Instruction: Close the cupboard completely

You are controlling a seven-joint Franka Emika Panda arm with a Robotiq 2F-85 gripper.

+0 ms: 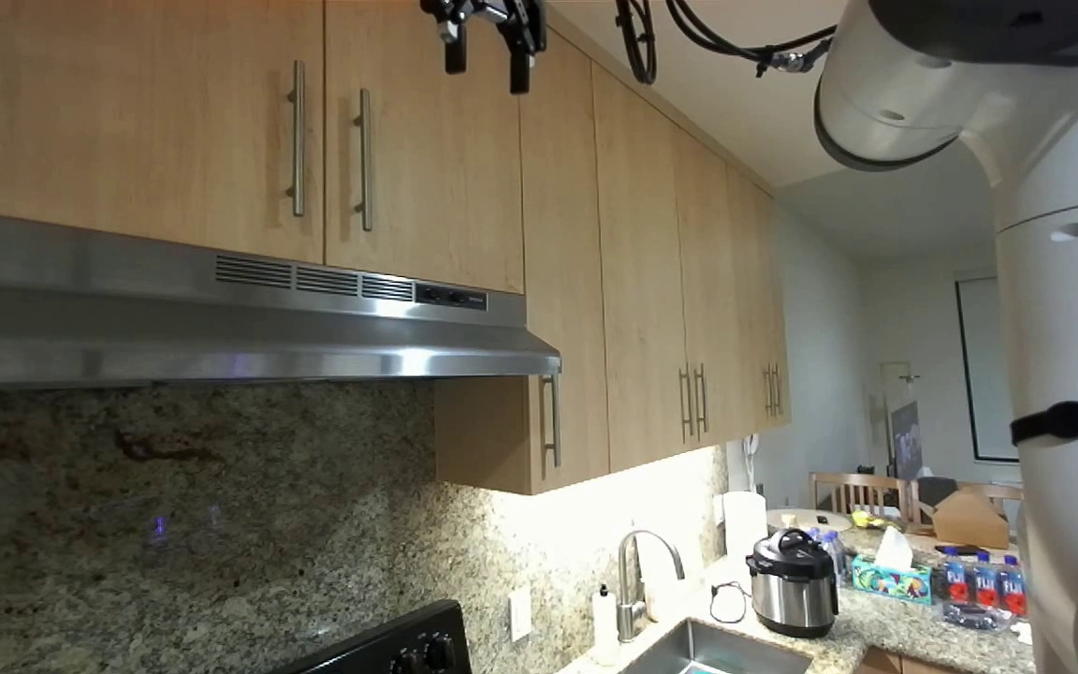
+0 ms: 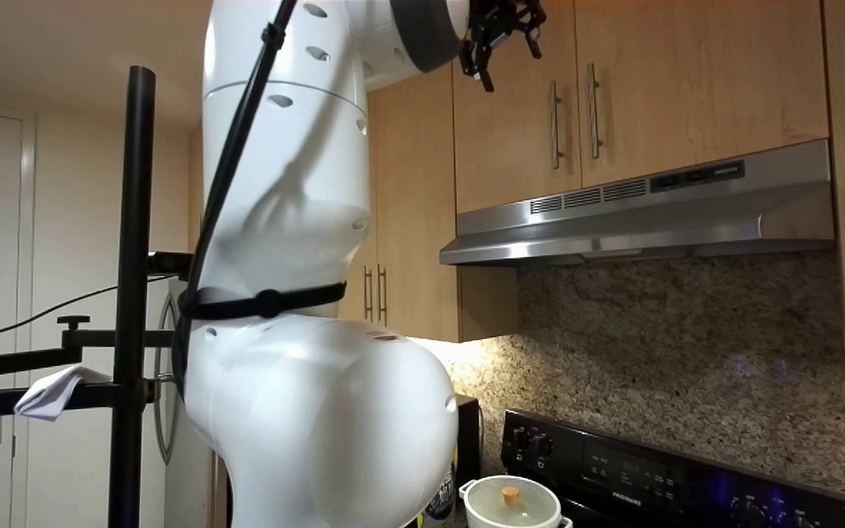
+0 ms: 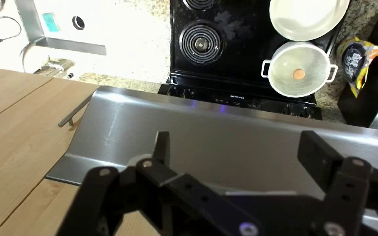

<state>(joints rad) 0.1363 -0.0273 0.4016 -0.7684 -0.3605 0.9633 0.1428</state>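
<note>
Hanging before the short, two-door light-wood cupboard (image 1: 240,140), with jaws of the black two-fingered gripper (image 1: 488,81) wide apart around air.

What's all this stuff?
cupboard: 1, tan, above hood
hood: 1, silver, above stove
tall cabinets: several, tan, beside cupboard
stove: 1, black, below hood
pot: 1, white, on stove
pan: 1, cream, beside pot
package: 1, multicoloured, beside stove
sink: 1, silver, in counter
tap: 1, silver, at sink
cooker: 1, silver, on counter
tissue box: 1, colourful, beside cooker
bottles: several, blue-capped, on counter
carton: 1, brown, behind bottles
pole: 1, black, near arm
gripper: 1, black, near cupboard
arm: 1, white, carrying gripper
</note>
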